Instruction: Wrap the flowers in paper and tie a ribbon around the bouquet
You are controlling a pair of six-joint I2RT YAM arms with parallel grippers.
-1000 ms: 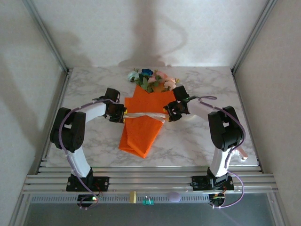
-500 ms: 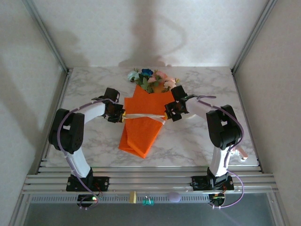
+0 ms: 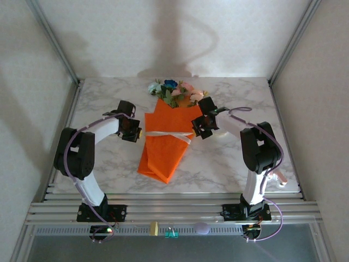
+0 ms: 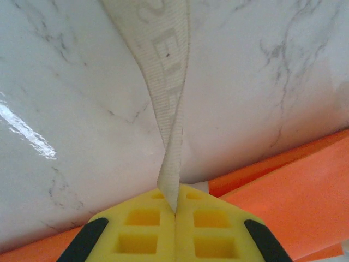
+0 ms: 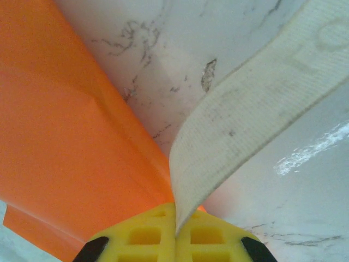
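Observation:
The bouquet lies mid-table: orange paper (image 3: 164,147) folded into a cone around the flowers (image 3: 175,91), whose pink, white and blue heads stick out at the far end. A cream ribbon (image 3: 167,134) crosses the cone's middle. My left gripper (image 3: 138,132) sits at the cone's left edge, shut on one ribbon (image 4: 163,87) end, the strip pinched between its yellow pads (image 4: 210,229). My right gripper (image 3: 194,131) sits at the cone's right edge, shut on the other ribbon (image 5: 256,125) end. Orange paper (image 5: 71,142) lies beside the right pads (image 5: 142,237).
The marble tabletop (image 3: 229,158) has free room around the cone. Metal frame posts (image 3: 54,43) and white walls close in the back and sides. The aluminium rails (image 3: 174,210) with both arm bases run along the near edge.
Both grippers have closed on the ribbon ends. The left one has shifted slightly left and up, the right one has barely moved, and the ribbon now lies tighter across the cone.

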